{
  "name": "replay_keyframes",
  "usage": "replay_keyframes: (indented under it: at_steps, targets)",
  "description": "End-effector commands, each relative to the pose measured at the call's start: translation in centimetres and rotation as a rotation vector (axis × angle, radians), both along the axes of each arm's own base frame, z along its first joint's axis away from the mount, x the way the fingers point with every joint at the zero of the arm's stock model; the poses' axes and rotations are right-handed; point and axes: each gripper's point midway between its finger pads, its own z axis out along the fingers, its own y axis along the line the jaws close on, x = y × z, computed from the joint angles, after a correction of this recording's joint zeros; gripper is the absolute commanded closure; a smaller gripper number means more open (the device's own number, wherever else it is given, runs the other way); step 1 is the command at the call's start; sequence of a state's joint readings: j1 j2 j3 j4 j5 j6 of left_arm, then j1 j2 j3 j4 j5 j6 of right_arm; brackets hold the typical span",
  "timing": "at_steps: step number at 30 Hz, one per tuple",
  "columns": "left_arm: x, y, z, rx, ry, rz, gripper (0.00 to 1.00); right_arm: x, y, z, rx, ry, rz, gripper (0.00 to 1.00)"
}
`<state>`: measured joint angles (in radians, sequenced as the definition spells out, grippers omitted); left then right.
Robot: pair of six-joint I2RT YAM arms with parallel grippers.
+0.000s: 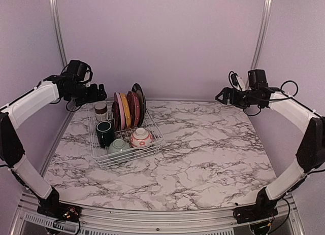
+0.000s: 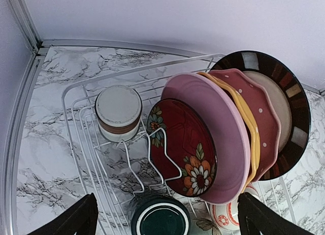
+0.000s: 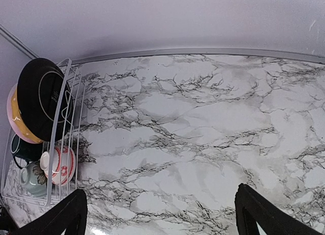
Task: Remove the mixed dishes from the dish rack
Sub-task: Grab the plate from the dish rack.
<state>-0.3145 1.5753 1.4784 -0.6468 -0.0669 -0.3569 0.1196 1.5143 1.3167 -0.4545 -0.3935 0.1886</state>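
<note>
The dish rack (image 1: 155, 135) sits on the table (image 1: 213, 159), with most of the table lying to the rack's right. Inside the rack, the plates (image 1: 129, 109) stand on edge in a row at its far right. The cup (image 1: 101, 111) is in the rack's far left corner and the mug (image 1: 105, 133) stands just before it. Along the rack's near side, the left bowl (image 1: 119, 146) is just beside the right bowl (image 1: 141, 137).

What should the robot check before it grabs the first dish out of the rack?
1. The left tool is open and empty: ok.
2. The right tool is open and empty: ok.
3. The left tool is close to the dish rack: ok. The right tool is far from it.
4. The plates stand upright in the dividers: ok.
5. The plates are loose from each other: cannot tell.
6. The table has bare space beside the rack: ok.
</note>
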Motion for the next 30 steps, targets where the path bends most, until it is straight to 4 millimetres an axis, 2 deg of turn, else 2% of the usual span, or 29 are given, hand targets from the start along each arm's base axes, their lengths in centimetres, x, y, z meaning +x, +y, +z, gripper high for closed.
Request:
replay_keyframes:
  at_steps: [1,8,12,16,20,24,27,28,30]
  targets:
    - [0.0,0.6,1.0,-0.069,-0.032,0.016,0.01,-0.1,-0.6,1.3,-0.003,-0.043,-0.043,0.02]
    - [0.1,1.8,0.9,-0.09,-0.042,0.044,0.01,-0.3,-1.4,3.2,0.016,-0.11,-0.064,0.02]
    - [0.2,2.7,1.0,-0.095,-0.05,0.065,0.01,-0.3,-3.4,3.2,0.086,-0.098,-0.084,0.02]
    - [0.1,3.6,1.6,-0.101,-0.078,0.084,0.01,-0.2,-6.3,4.5,0.118,-0.146,-0.135,0.02]
    - [0.0,3.9,2.5,-0.133,-0.11,0.083,0.01,-0.2,-6.9,4.8,0.096,-0.152,-0.15,0.02]
    - [0.4,4.0,3.0,-0.141,-0.123,0.078,0.01,0.0,-6.4,5.2,0.112,-0.167,-0.121,0.02]
    - [0.7,3.0,2.8,-0.135,-0.103,0.04,0.01,0.5,-5.2,5.1,0.101,-0.161,-0.08,0.02]
    - [0.7,2.5,3.0,-0.128,-0.105,0.019,0.01,0.6,-4.5,5.1,0.079,-0.159,-0.059,0.02]
    - [0.5,1.1,3.3,-0.098,-0.113,-0.011,0.01,0.7,-1.5,5.6,0.029,-0.169,0.004,0.02]
